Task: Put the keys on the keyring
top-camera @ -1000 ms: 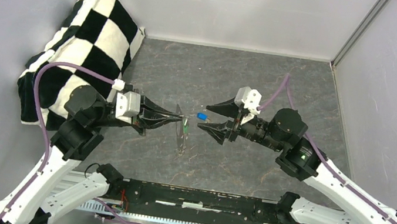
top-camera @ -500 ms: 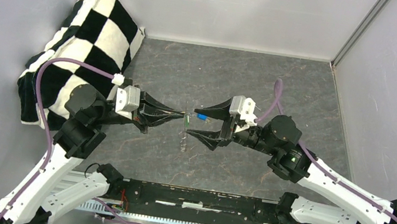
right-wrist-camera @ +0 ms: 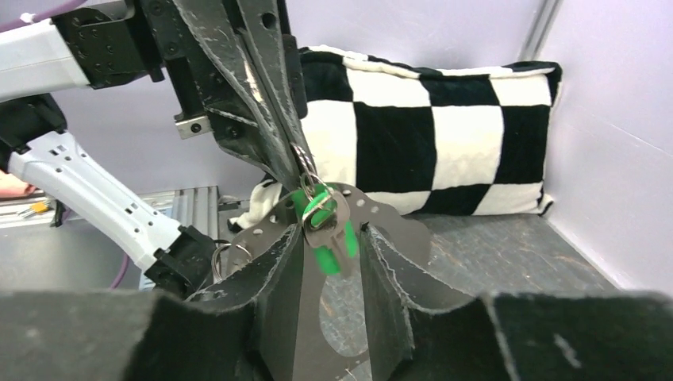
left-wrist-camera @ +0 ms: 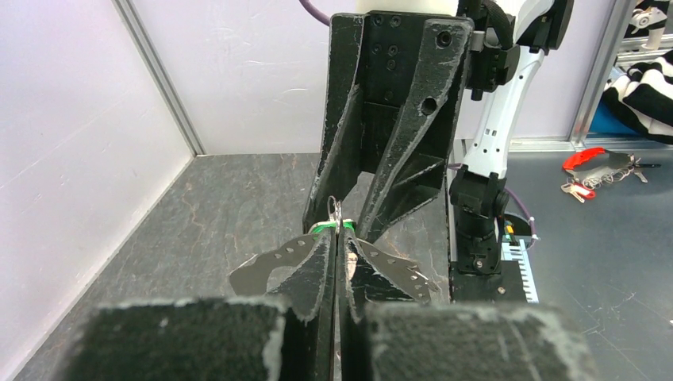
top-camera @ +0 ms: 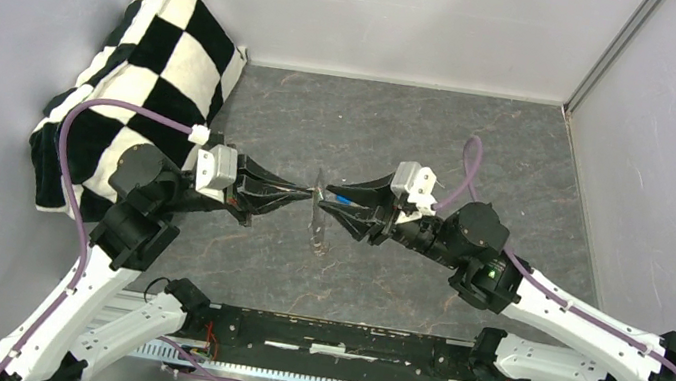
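1. Within the last second the right gripper (top-camera: 330, 203) advanced leftward, from a short way off to tip-to-tip with the left gripper (top-camera: 303, 194). Its jaws narrowed from wide to a partial gap.
2. Right wrist view: those jaws stood either side of the green key (right-wrist-camera: 324, 228), close to it. Contact could not be confirmed, so no grip noted yet.
3. Left gripper hardly moved. Its fingers were pressed together on the top of the keyring (right-wrist-camera: 401, 234), which hung upright above the table (top-camera: 442, 145) with the green key at the pinch. Whether that key was already threaded could not be told.
4. Blue key (top-camera: 341, 196) lay unmoved on the table, under the right fingers.
5. Judgement: the right gripper was closing on the green key, and the blue key was still to do.
6. Pose: both arms reached inward, fingers roughly level, meeting at mid-table.
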### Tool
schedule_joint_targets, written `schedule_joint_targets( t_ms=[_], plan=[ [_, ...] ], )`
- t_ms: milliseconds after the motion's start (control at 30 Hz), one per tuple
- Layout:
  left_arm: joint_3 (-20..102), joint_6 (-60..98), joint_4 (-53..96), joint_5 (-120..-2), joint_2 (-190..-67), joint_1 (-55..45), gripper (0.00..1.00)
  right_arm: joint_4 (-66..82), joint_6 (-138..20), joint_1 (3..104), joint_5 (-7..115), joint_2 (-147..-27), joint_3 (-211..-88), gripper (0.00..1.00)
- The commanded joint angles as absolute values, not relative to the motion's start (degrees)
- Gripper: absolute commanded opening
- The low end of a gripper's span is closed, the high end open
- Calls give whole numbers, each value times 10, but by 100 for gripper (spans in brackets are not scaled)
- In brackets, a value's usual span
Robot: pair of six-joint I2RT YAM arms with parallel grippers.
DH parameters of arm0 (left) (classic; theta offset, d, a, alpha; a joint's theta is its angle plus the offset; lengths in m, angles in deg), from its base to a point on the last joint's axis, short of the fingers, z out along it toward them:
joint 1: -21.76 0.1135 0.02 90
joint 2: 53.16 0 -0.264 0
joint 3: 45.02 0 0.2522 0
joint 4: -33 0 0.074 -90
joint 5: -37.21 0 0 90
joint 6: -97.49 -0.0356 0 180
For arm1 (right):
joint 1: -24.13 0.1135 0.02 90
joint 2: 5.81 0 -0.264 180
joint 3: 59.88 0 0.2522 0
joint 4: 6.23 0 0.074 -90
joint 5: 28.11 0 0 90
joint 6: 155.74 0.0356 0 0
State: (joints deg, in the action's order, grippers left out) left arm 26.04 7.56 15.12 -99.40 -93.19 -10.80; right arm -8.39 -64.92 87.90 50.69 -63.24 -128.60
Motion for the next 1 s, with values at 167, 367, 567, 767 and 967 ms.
schedule_joint_targets(
  t_ms=[167, 367, 567, 767, 967],
  plan=[
    [270, 83, 176, -989, -925, -108, 2, -132, -653, 886, 561, -606, -1266, 33],
    [272, 83, 176, -988, -928, -107, 2, -134, -667, 896, 553, -623, -1272, 37],
    [276, 80, 170, -988, -927, -107, 2, -135, -672, 900, 554, -631, -1274, 35],
    [277, 79, 170, -989, -928, -107, 2, -152, -672, 903, 559, -630, -1265, 36],
    [278, 79, 170, -992, -929, -108, 2, -174, -677, 913, 582, -649, -1272, 40]
  ],
)
